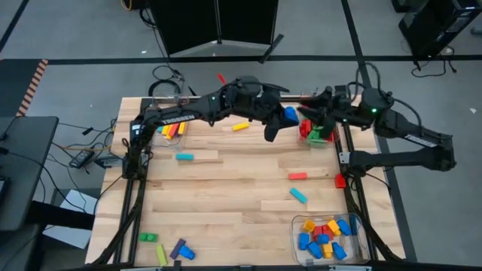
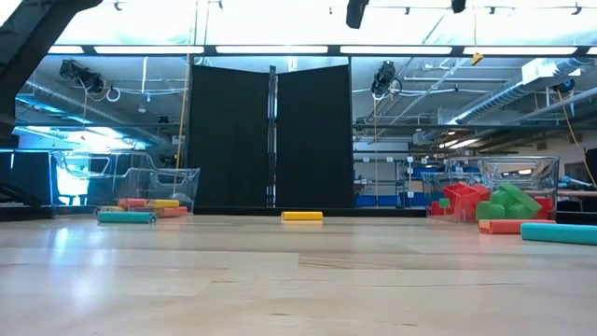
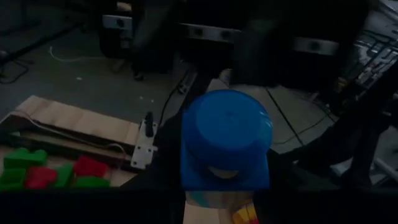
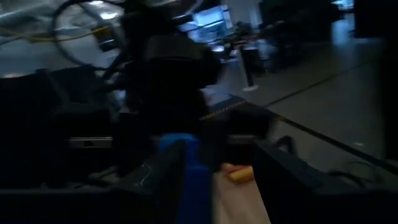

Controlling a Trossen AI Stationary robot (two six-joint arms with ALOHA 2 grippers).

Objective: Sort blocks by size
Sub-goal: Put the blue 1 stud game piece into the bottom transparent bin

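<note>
Blue block (image 3: 225, 140): we see its lower end hidden behind the dark fingers.
Right claw (image 1: 307, 114): we cannot separate its fingers overhead.
Right wrist view: motion-blurred throughout.

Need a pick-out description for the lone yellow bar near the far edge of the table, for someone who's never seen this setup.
Start at the wooden table and go to its far edge, between the clear bin of long bars on the left and the bin of red and green bricks on the right. The yellow bar lies alone on bare wood there, under the left arm. It is the only loose yellow piece; the other loose bars are teal, red, purple or lime green.
</note>
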